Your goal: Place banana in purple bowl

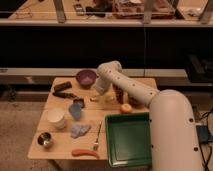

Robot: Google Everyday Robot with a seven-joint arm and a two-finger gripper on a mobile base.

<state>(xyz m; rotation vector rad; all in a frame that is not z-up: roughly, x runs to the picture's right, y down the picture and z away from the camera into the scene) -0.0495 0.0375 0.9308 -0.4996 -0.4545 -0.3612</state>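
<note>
The purple bowl (86,78) stands at the back of the wooden table (60,132), left of centre. The banana (95,99) shows as a pale yellow sliver on the table just in front of and right of the bowl. My gripper (101,92) hangs down from the white arm (131,89) right over the banana's middle, close to the bowl's right side. The arm hides part of the banana.
A green tray (127,139) lies front right. A round orange fruit (126,108) and a dark reddish object (119,93) sit under the arm. A white cup (56,118), blue cup (76,109), blue cloth (79,130), metal cup (45,140), fork (96,138) and orange stick (85,152) lie front left.
</note>
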